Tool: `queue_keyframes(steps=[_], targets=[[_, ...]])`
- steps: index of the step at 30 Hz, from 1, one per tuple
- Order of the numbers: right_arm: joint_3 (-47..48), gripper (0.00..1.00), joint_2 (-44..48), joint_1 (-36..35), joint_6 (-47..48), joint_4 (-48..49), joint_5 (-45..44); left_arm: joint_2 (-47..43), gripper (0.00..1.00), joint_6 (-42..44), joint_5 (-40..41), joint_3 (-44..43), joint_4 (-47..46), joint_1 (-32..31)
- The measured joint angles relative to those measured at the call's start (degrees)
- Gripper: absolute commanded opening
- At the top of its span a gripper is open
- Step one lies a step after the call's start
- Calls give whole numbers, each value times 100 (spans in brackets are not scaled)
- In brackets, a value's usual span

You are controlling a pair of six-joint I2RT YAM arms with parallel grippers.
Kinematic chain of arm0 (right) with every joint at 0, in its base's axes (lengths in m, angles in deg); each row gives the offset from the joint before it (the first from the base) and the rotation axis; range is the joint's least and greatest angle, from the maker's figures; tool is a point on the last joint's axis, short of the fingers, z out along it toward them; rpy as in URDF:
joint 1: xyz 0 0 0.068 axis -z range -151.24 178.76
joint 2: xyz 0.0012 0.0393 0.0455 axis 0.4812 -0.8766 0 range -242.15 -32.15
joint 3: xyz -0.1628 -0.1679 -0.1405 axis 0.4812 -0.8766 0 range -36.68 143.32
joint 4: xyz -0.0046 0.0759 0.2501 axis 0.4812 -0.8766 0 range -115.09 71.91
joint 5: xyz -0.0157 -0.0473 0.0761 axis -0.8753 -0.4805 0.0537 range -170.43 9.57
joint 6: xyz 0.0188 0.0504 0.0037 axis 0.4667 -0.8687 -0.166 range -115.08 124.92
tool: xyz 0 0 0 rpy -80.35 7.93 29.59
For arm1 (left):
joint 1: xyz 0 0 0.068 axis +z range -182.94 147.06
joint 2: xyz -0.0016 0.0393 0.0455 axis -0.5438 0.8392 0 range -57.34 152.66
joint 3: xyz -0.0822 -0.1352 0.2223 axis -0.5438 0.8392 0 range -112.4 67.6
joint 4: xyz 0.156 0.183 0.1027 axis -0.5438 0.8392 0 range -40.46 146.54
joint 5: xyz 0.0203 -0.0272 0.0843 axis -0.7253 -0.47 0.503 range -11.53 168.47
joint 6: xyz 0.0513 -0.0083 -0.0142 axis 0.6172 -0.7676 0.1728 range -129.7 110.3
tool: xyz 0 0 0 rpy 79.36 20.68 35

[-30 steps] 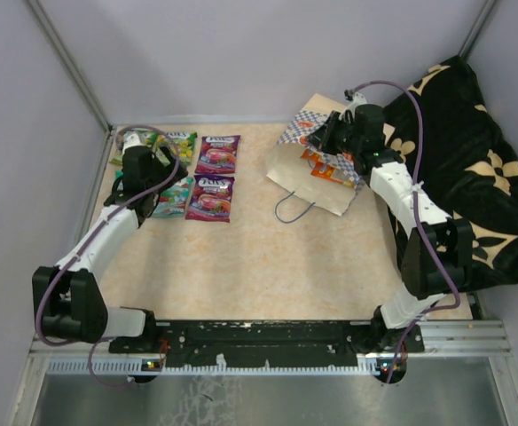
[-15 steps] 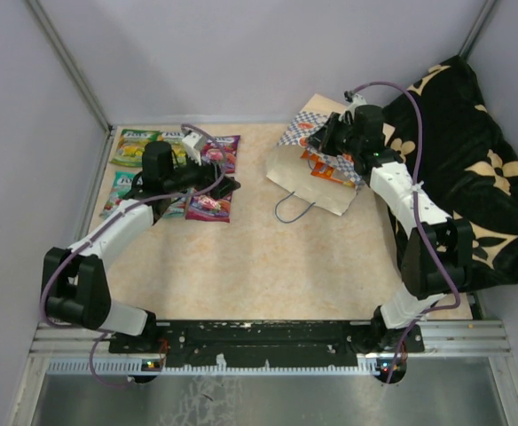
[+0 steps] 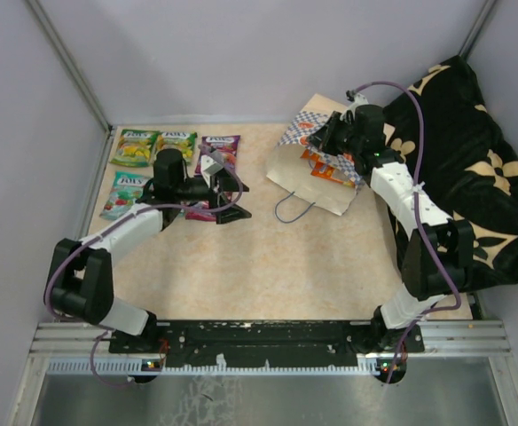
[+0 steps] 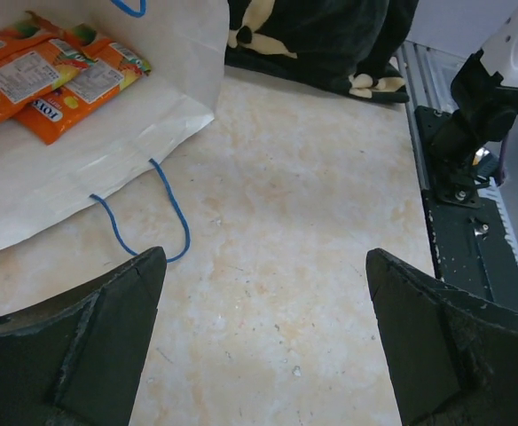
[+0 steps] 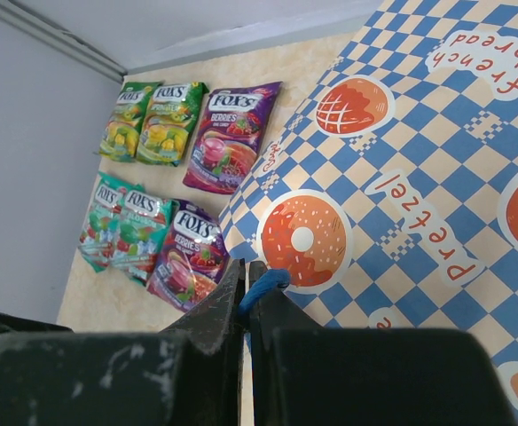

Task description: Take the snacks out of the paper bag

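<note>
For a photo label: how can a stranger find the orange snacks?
At the table's far right, beside the black flowered cloth, lies the paper bag. The orange snacks lie in its open mouth; all other pouches are green, teal or purple, at far left.

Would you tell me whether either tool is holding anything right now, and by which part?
The right tool is shut on the paper bag, pinching its blue cord handle. The left tool is open and holds nothing.

Your right jaws pinch the blue cord handle (image 5: 265, 281) of the blue-white checkered paper bag (image 5: 419, 177); six glossy FOX'S pouches (image 5: 228, 138) lie at ten o'clock.
</note>
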Motion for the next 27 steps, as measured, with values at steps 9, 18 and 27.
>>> queue_keyframes(steps=[9,18,27], targets=[[0,0,0,0,0,-2,-42,951,100,-1563,-52,-459,-1320,-31],[0,0,0,0,13,-2,-55,1178,100,-2566,708,-468,-2437,-31],[0,0,0,0,15,-2,-44,1104,100,-2450,1537,-448,-2240,-31]])
